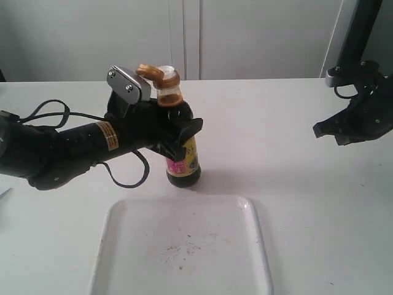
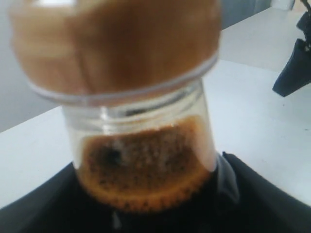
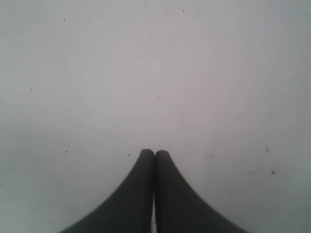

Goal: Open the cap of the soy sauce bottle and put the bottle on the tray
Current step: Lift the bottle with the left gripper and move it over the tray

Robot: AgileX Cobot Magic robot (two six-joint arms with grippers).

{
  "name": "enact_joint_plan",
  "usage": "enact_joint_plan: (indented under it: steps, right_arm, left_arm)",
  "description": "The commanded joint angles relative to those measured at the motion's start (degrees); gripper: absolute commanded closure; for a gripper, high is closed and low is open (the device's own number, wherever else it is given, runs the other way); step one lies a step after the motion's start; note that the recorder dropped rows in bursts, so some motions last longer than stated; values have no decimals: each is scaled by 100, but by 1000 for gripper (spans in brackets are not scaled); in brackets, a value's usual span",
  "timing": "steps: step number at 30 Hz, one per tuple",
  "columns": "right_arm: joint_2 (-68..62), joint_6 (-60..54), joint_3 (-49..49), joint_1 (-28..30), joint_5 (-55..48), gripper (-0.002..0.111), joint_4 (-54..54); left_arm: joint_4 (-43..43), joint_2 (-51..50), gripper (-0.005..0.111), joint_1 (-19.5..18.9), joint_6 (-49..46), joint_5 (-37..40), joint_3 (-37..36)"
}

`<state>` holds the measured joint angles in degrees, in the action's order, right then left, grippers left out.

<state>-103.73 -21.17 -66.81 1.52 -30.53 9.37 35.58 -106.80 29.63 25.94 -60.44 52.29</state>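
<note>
The soy sauce bottle (image 1: 182, 157) is held at a slight tilt just beyond the tray (image 1: 129, 246). Its amber cap (image 1: 150, 71) is flipped open, hanging back off the collar. My left gripper (image 1: 180, 136) is shut on the bottle's dark body from the left. Up close in the left wrist view, the bottle's neck (image 2: 146, 155) and amber collar (image 2: 116, 43) fill the picture, with my left gripper (image 2: 146, 218) dark around the body below. At the far right, my right gripper (image 1: 331, 132) is down at the table; its fingertips (image 3: 147, 158) are pressed together, with nothing held.
A black cable (image 1: 126, 178) loops from the left arm down to the table beside the bottle. The tray has a few dark specks (image 1: 181, 249) in its middle. A pale wall runs along the table's far edge.
</note>
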Motion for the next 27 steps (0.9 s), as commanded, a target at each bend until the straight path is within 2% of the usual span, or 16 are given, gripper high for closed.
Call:
enact_joint_plan:
  steps: [1, 9, 16, 27]
  right_arm:
    - [31, -77, 25, 28, 214, 108, 29]
    - [31, -77, 25, 28, 267, 108, 29]
    - [31, -77, 25, 28, 331, 108, 29]
    - [31, -77, 25, 28, 397, 108, 29]
  left_arm:
    - [424, 359, 107, -271, 375, -952, 45]
    - [1788, 1029, 107, -285, 1005, -745, -21]
    - [1935, 1340, 107, -285, 834, -952, -712]
    - [2393, 1440, 107, -248, 859, -952, -1063]
